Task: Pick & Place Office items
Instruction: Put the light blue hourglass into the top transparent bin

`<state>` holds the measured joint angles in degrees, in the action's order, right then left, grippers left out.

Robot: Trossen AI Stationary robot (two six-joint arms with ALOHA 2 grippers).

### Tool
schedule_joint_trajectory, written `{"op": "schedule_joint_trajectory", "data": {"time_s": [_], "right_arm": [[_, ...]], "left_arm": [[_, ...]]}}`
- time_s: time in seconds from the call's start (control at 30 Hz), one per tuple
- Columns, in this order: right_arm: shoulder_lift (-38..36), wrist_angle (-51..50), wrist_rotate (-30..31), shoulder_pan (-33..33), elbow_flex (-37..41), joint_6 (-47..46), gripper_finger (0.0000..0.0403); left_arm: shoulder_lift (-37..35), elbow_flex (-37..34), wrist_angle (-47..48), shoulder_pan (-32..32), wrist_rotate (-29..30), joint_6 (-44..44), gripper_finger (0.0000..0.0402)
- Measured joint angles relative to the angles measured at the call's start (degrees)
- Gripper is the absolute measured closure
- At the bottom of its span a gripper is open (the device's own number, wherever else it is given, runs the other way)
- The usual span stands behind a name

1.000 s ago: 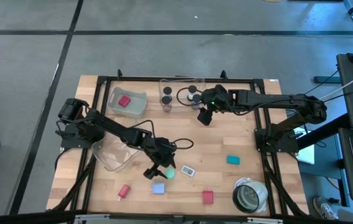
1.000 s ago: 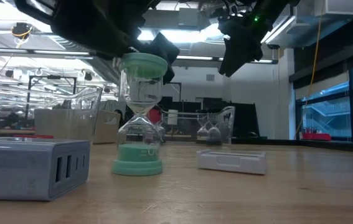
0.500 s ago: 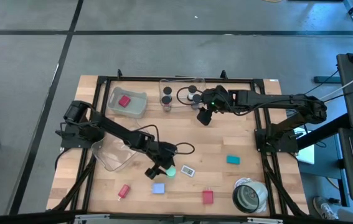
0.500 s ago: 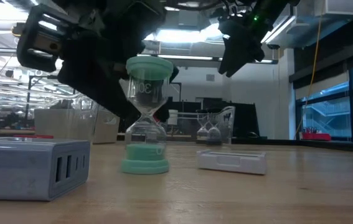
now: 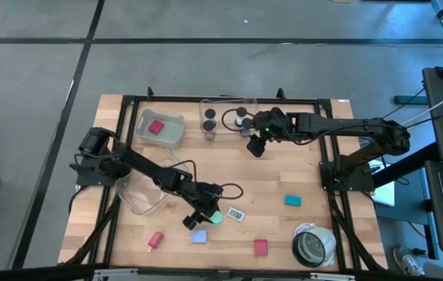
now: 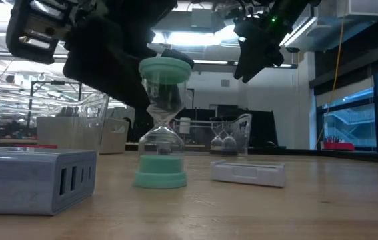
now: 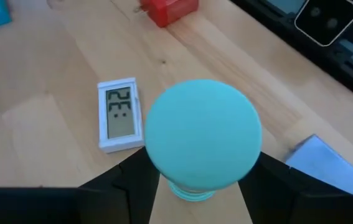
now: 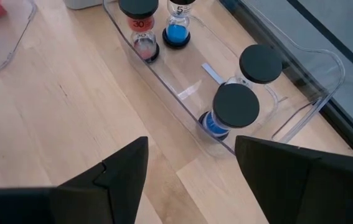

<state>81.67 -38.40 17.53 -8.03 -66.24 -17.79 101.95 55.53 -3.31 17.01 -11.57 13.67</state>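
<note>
A teal hourglass (image 5: pixel 215 215) (image 6: pixel 162 127) stands upright on its base on the table. My left gripper (image 5: pixel 198 218) (image 7: pixel 198 199) is open. Its fingers stand on either side of the hourglass below the round teal cap (image 7: pixel 202 134). A white digital display (image 5: pixel 236 214) (image 7: pixel 119 113) lies flat just right of it. My right gripper (image 5: pixel 257 147) (image 8: pixel 188 180) hangs open above the wood, beside a clear tray (image 5: pixel 229 117) that holds several small black-capped hourglasses (image 8: pixel 235 106). My left gripper comes at the hourglass slanting down, from the table's left, one finger (image 7: pixel 129 183) on each side of the glass under the cap. The cap hides the place where they would meet, so I cannot tell whether either finger touches it.
A blue-grey block (image 5: pixel 198 236) (image 6: pixel 35 179) lies just nearer than the gripper. Red blocks (image 5: pixel 155 240) (image 5: pixel 261 247), a teal block (image 5: pixel 293 200) and a grey-white roll (image 5: pixel 313 246) lie about. One clear bin (image 5: pixel 139 191) lies under the left arm, and another (image 5: pixel 160 129) holds a red piece.
My left gripper has come down from beside the cap to around the hourglass and shifted a little toward the near edge. The hourglass has slid slightly toward the table's right, still upright.
</note>
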Motion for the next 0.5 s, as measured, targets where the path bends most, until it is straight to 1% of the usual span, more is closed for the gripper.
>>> {"op": "schedule_joint_trajectory", "data": {"time_s": [0.2, 0.5], "right_arm": [[0.00, 0.01, -0.02, 0.00, 0.00, 0.18, 0.0158], [0.00, 0.01, 0.01, 0.00, 0.00, 0.20, 0.0158]], "left_arm": [[0.00, 0.00, -3.37, 0.12, 0.07, -5.35, 0.0196], [0.00, 0.00, -4.31, 0.16, 0.08, -8.52, 0.0160]]}}
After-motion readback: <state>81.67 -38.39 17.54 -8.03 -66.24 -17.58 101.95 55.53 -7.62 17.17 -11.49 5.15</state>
